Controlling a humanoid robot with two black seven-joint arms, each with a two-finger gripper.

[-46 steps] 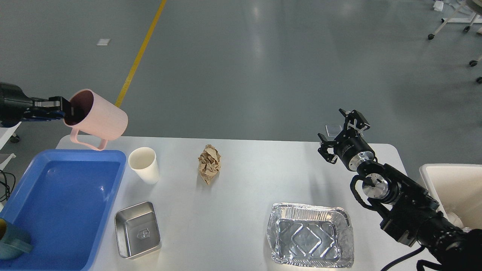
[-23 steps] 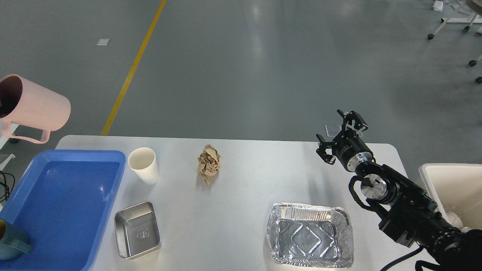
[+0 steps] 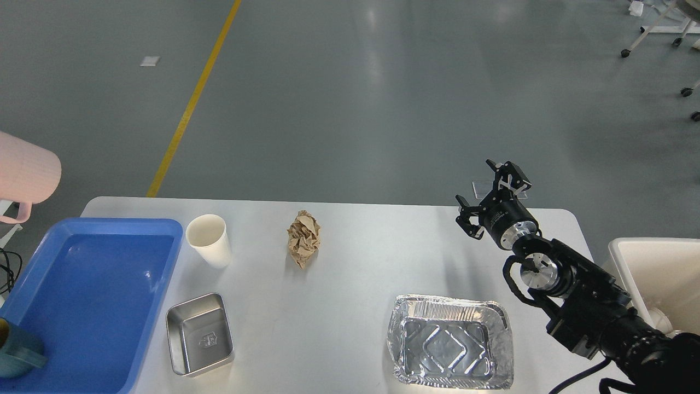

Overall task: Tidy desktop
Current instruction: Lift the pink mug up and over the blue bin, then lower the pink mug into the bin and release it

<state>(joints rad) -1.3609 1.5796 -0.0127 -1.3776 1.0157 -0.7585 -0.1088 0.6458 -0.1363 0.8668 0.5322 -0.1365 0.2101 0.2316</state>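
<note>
My left gripper is out of view past the left edge, so I cannot tell how it stands; only part of a pink jug (image 3: 24, 172) shows there, tilted above the floor just off the desktop's (image 3: 350, 328) far left corner, with its mouth cut off and a bit of its handle showing below. A teal mug (image 3: 16, 353) sits in the near left corner of the blue tray (image 3: 158, 306), half cut by the edge, so I cannot see inside it. The rest of the tray is bare blue floor. The tray rests on the desktop's left end, and the desktop itself spreads wide across the lower half of my view. Just right of the tray's far corner stands a white paper cup (image 3: 209, 239), upright; its inside looks empty. Nearer me, just beside the tray, lies a small steel pan (image 3: 200, 333), empty, with a small emblem on its floor. A crumpled brown paper ball (image 3: 304, 237) lies near the middle, apart from the rest. The foil tray (image 3: 450, 341) sits at the near right, empty and dented. My right gripper (image 3: 490, 200) hangs over the far right of the desktop with its fingers spread and nothing between them. A white bin (image 3: 629, 257) stands off the right end, partly hidden by my arm.
</note>
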